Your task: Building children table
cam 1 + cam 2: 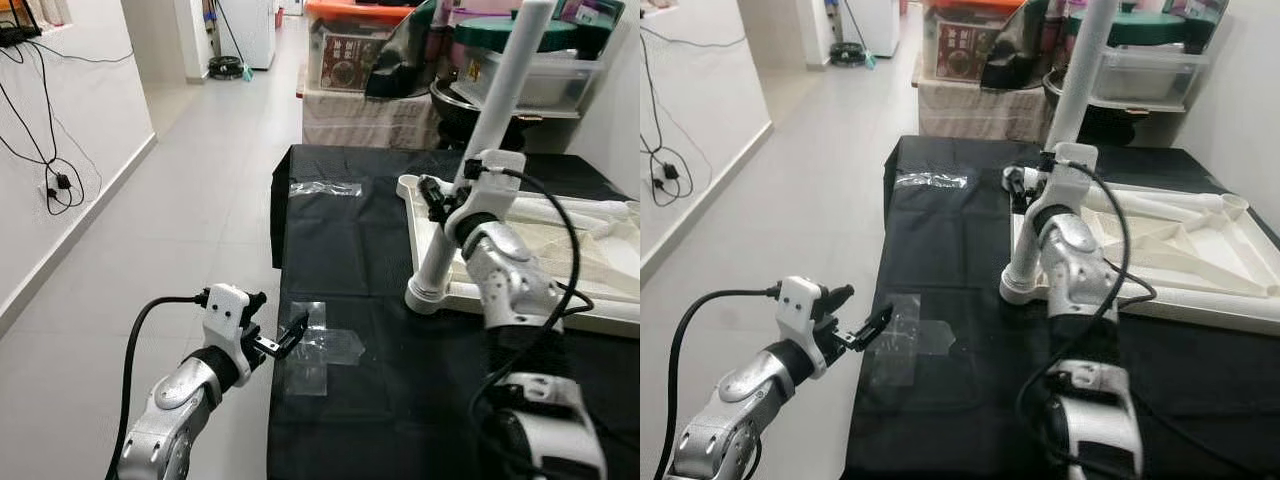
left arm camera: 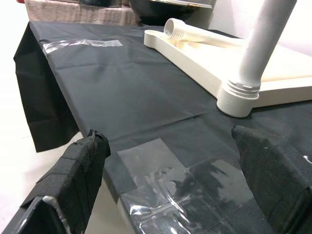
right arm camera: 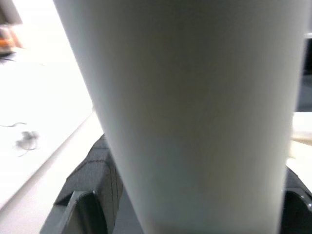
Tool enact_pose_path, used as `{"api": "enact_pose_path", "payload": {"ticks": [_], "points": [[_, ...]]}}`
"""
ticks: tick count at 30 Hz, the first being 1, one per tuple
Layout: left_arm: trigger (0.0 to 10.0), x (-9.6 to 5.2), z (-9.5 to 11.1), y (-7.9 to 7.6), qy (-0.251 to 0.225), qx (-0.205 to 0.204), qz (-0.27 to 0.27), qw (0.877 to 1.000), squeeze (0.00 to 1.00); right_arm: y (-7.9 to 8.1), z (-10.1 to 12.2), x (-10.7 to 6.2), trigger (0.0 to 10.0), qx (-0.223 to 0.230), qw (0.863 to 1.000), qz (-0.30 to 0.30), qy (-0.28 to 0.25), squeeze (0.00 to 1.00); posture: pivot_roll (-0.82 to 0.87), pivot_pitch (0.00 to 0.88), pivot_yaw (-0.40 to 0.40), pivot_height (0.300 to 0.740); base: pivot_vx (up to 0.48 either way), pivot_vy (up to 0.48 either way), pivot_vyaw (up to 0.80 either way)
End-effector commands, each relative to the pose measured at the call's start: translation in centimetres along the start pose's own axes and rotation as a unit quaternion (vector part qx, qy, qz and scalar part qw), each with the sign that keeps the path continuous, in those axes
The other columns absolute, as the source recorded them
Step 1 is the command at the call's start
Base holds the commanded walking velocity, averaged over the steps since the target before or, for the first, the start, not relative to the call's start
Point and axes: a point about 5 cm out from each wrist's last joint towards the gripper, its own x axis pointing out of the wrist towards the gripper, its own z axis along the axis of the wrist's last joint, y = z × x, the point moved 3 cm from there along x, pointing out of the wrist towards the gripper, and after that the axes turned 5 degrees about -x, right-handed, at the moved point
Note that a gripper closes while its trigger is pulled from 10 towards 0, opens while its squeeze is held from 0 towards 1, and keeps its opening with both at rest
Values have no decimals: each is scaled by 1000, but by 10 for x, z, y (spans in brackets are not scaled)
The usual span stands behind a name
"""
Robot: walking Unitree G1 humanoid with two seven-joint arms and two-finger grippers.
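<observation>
My right gripper [image 1: 447, 203] is pinched around the white table leg [image 1: 497, 110], which stands upright in the near corner socket of the upturned white tabletop [image 1: 1160, 232]. That tabletop lies on the black cloth [image 1: 380, 330] covering the work surface. A second leg [image 2: 195, 35] lies loose across the tabletop's underside. My left gripper [image 1: 285, 339] hovers at the cloth's near edge, fingers spread apart around nothing, just over some clear tape, well apart from the leg.

Table leg [image 1: 500, 110] top cut off by the frame, tabletop [image 1: 600, 250] running off the edge, right gripper's [image 1: 440, 200] fingertips hidden behind the leg
</observation>
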Motion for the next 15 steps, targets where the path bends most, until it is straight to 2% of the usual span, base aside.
{"api": "enact_pose_path", "payload": {"ticks": [1, 3, 4, 5, 7, 8, 15], "points": [[10000, -1, -6, 0, 14, -2, -2, 1000, 0, 7, -5, 0, 10000, 16, 997, 82, 6, 0, 70, 0, -82, 740, 0, 0, 0], [10000, -1, -6, 0, 14, -2, -2, 1000, 0, 7, -5, 0, 10000, 16, 997, 82, 6, 0, 70, 0, -82, 740, 0, 0, 0], [10000, -1, -6, 0, 14, -2, -2, 1000, 0, 3, -8, -2, 10000, 12, 995, 100, 15, 0, 71, 0, -82, 740, 0, 0, 0], [10000, 0, -5, 0, 14, -1, -2, 1000, 0, -1, -12, -1, 4784, 18, 994, 108, 27, 0, 72, 0, -82, 740, 0, 0, 0], [10000, 0, -5, 0, 14, -1, -2, 1000, 0, -1, -12, -1, 4784, 18, 994, 108, 27, 0, 72, 0, -82, 740, 0, 0, 0], [10000, 0, -5, 1, 14, -1, -2, 1000, 0, -4, -14, -1, 0, 22, 993, 110, 34, 0, 72, 0, -82, 740, 0, 0, 0], [10000, -2, -5, 2, 13, 1, 0, 1000, 0, -4, -12, 9, 0, 35, 996, 76, 10, 0, 90, 0, -88, 740, 0, 0, 0]]}}
